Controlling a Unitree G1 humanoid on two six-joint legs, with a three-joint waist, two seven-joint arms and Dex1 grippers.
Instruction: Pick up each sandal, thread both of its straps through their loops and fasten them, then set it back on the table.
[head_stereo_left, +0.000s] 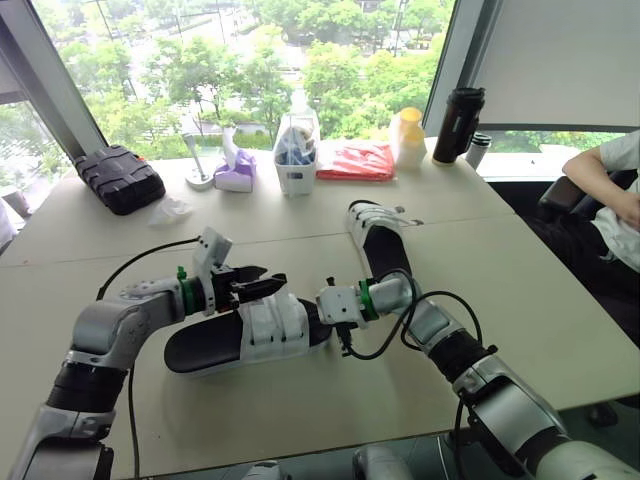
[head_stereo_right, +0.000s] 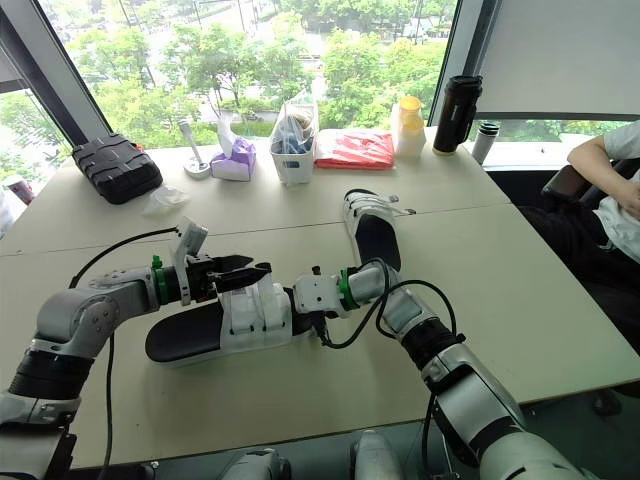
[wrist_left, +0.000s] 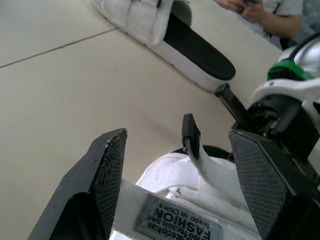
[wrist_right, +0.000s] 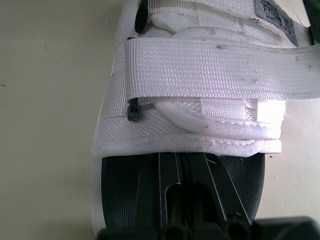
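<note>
Beige table (head_stereo_left: 520, 300) before a window. Left gripper (wrist_left: 175, 145): released, black fingers (wrist_left: 107, 165) spread either side of a raised white strap (wrist_left: 207, 167) on the near sandal (head_stereo_left: 215, 345). Right gripper (head_stereo_left: 325, 303): at that sandal's open end, over its black footbed; grip cannot be told. Near sandal lies flat near the table's front edge; second sandal (head_stereo_left: 375, 240) lies flat toward the middle, behind the right arm.

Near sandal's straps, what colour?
White. The straps show best in the right wrist view.
</note>
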